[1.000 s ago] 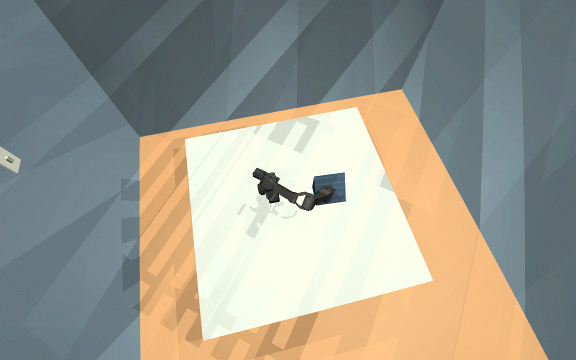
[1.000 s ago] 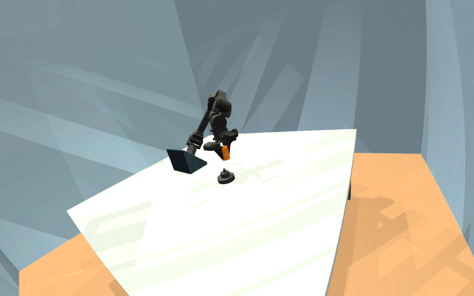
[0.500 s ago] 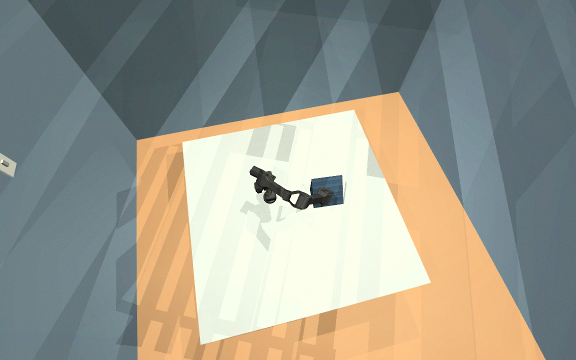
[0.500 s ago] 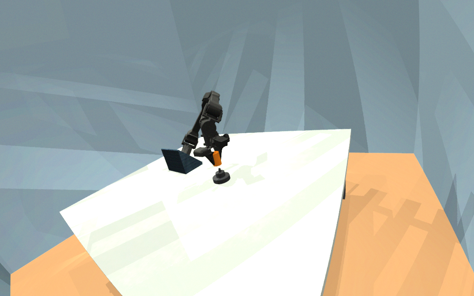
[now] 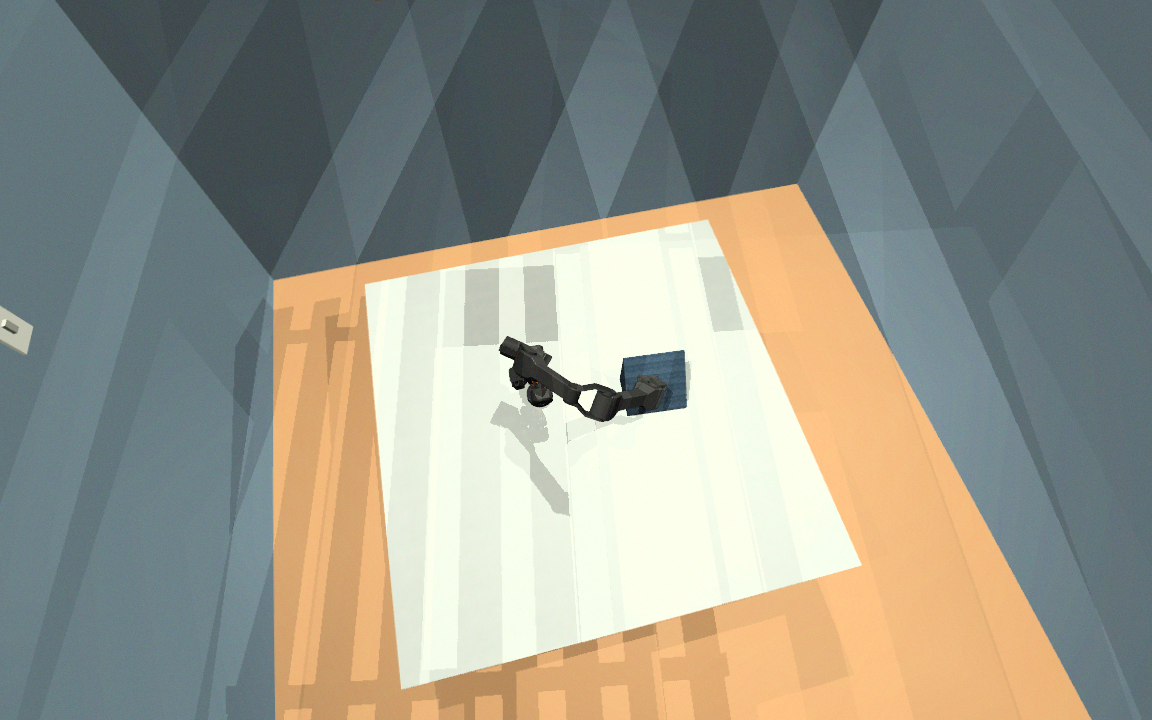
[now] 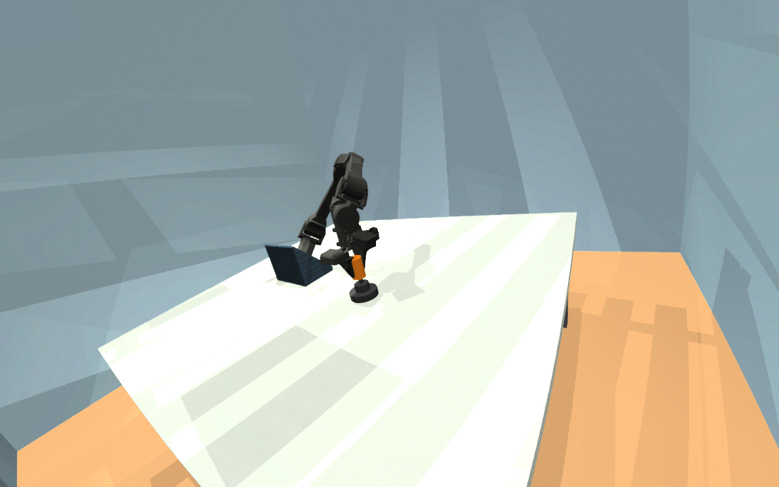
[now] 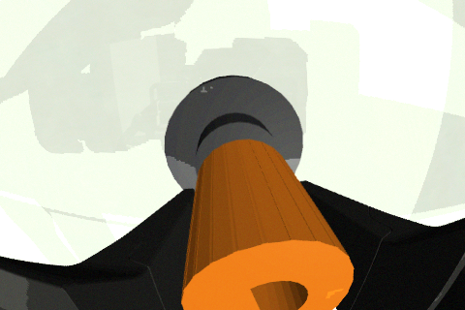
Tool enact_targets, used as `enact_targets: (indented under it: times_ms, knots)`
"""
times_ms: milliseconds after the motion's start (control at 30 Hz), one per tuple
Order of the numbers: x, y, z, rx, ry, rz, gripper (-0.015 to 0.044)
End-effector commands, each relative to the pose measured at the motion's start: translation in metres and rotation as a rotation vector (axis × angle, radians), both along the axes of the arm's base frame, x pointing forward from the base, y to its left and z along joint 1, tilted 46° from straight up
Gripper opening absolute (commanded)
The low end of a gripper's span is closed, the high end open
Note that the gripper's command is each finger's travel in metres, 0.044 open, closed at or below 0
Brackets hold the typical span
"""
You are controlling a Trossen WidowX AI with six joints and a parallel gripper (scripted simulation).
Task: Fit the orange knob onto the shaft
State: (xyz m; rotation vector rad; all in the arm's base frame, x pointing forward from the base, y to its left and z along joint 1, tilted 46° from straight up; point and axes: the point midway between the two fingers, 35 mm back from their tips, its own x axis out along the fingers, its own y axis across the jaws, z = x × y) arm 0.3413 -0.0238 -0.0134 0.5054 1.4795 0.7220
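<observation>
My gripper (image 6: 356, 265) (image 7: 246, 196) is shut on the orange knob (image 6: 358, 269) (image 7: 242, 213), one finger on each side. The knob is roughly upright over the round pedestal (image 6: 363, 295) (image 7: 232, 94), its lower end close above or at the raised collar. The dark shaft is hidden in the wrist view by the knob and can barely be made out in the exterior view. Whether its tip is inside the hole I cannot tell. The knob's top opening shows a straight edge at its left in the wrist view. In the top view the arm largely hides knob and pedestal.
The arm stands on a dark blue wedge-shaped base (image 5: 654, 366) (image 6: 287, 264), to the left of the pedestal in the exterior view. Both stand on the white table top (image 5: 652, 501) (image 6: 441, 363). Striped shadows cross it. A pale wall switch (image 5: 4, 325) is at the far left in the top view.
</observation>
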Motion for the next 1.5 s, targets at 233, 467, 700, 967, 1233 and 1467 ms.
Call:
enact_targets:
  times_ms: [233,467,700,967,1233,1467]
  knots:
    - [0.0025,0.0009,0.0007,0.003,-0.007,-0.001,0.0000]
    - [0.0018,0.0018,-0.0004,0.003,-0.007,-0.001,0.0000]
    - [-0.0011,0.0012,-0.0015,0.003,-0.006,-0.001,0.0000]
    - [-0.0015,0.0017,-0.0013,0.003,-0.006,-0.001,0.0000]
    - [-0.0006,-0.0019,0.0029,0.004,-0.025,0.017,0.0000]
    - [0.0025,-0.0015,0.0015,0.013,-0.154,0.147,0.0000]
